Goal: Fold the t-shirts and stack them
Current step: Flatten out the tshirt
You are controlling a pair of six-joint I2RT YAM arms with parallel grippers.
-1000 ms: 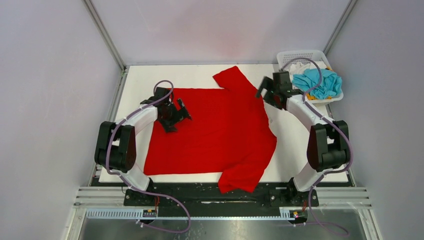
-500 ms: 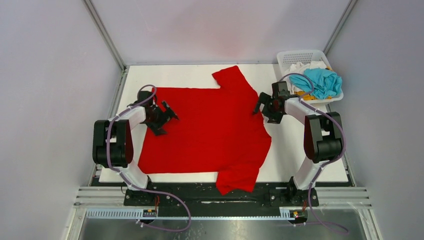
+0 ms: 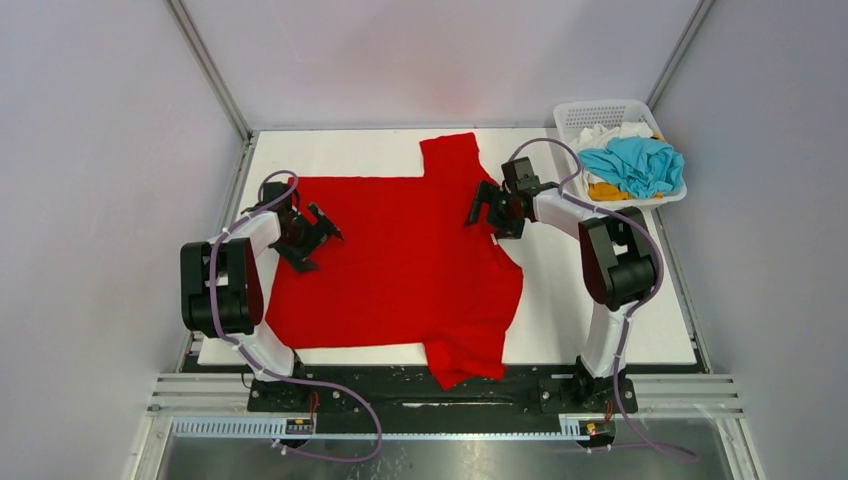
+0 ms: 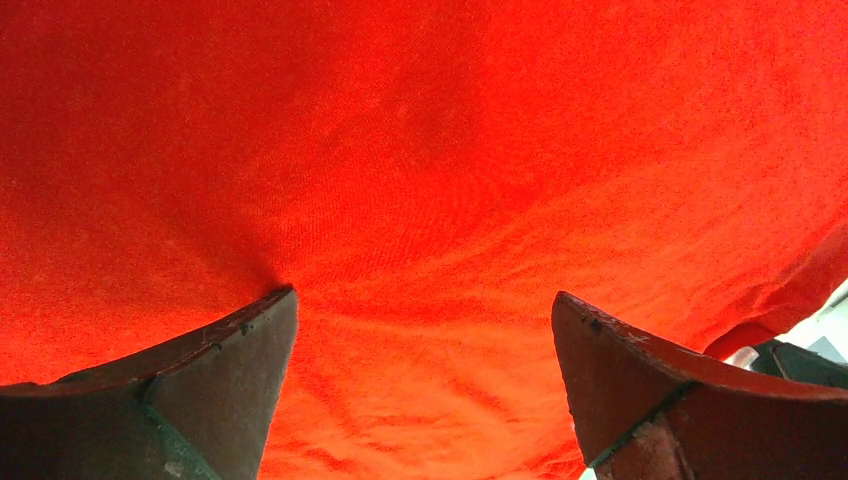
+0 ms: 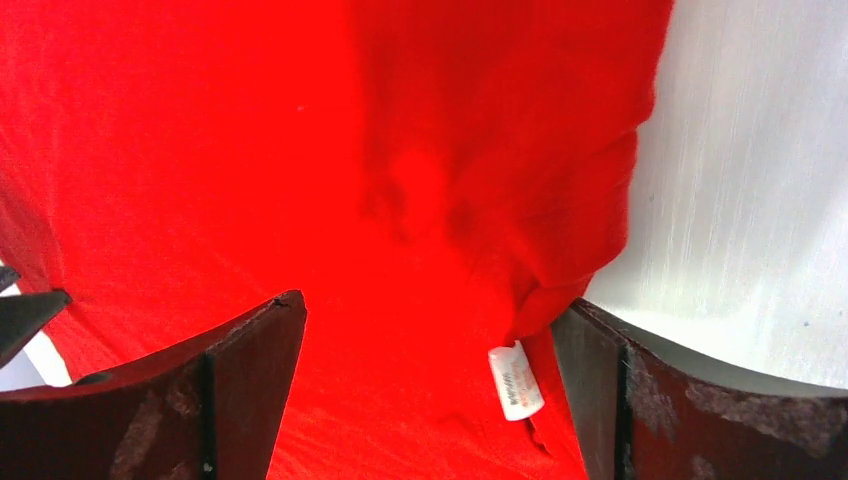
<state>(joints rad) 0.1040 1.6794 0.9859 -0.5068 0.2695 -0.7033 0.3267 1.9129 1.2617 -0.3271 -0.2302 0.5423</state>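
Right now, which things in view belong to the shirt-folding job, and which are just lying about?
Job: red t-shirt, spread flat; turquoise t-shirt, orange-yellow t-shirt and white t-shirt, heaped together.
Just there: white perforated basket holding that heap; white table.

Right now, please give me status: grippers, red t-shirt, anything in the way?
Left gripper, right gripper open, nothing held. Red t-shirt spread on table, unfolded, near sleeve over the edge. Other shirts in basket, far right, clear of it.
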